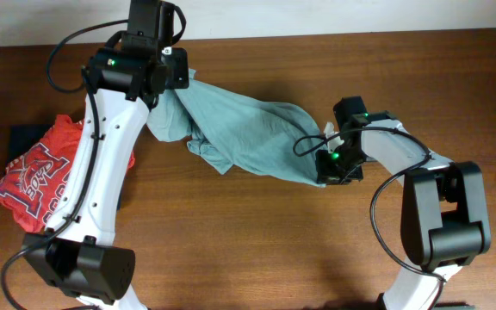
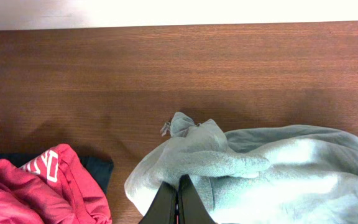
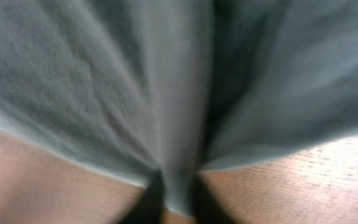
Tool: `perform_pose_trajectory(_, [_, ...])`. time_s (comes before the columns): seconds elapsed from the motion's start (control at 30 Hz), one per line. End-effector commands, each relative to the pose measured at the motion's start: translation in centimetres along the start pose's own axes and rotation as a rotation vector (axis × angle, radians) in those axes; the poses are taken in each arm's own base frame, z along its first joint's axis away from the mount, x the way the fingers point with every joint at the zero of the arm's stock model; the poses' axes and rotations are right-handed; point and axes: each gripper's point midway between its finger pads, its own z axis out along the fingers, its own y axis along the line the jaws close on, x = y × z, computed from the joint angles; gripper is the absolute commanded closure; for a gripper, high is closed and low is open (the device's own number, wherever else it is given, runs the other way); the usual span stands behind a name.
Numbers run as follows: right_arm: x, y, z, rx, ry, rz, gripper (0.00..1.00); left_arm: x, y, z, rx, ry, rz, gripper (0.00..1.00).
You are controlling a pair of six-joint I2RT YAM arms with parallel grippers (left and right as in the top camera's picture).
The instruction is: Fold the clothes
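A pale grey-teal cotton T-shirt (image 1: 248, 129) drawn out between both grippers on the brown wooden desk (image 1: 257, 250)
At the far left a crumpled red printed shirt (image 1: 37, 176) lies on the desk, overlapping a dark navy garment (image 1: 26, 138). Next, the left gripper (image 2: 178, 202) has its fingers pressed together on a bunched edge of the T-shirt, towards the desk's back edge. The cloth runs rightward in loose, wrinkled folds. At its right end the right gripper (image 3: 173, 199) pinches a narrow fold between its two dark fingers, close over the wood
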Motion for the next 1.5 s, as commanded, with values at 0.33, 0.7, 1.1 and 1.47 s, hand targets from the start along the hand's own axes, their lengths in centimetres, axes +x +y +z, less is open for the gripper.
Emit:
perform_pose_trajectory(0.33, [3.6, 5.2, -16.4, -0.096, -0.245, -0.098, 0.96, -2.4, 1.9, -6.0, -0.022, -0.131, 0.022, 0.99])
perform_pose_trajectory(0.7, [7.4, 6.2, -33.2, 0.006, -0.716, -0.061, 0.96, -2.7, 5.0, -20.9, 0.014, -0.396, -0.025, 1.0])
perform_pose_trajectory(1.1, [10.0, 5.4, -38.0, 0.059, -0.825, 0.033, 0.96, 0.6, 8.1, -32.5, 0.046, -0.616, -0.077, 1.0])
perform_pose_trajectory(1.47, [8.5, 4.8, -36.4, 0.085, -0.754, 0.076, 0.96, -2.0, 5.9, -23.3, -0.006, -0.432, 0.021, 1.0])
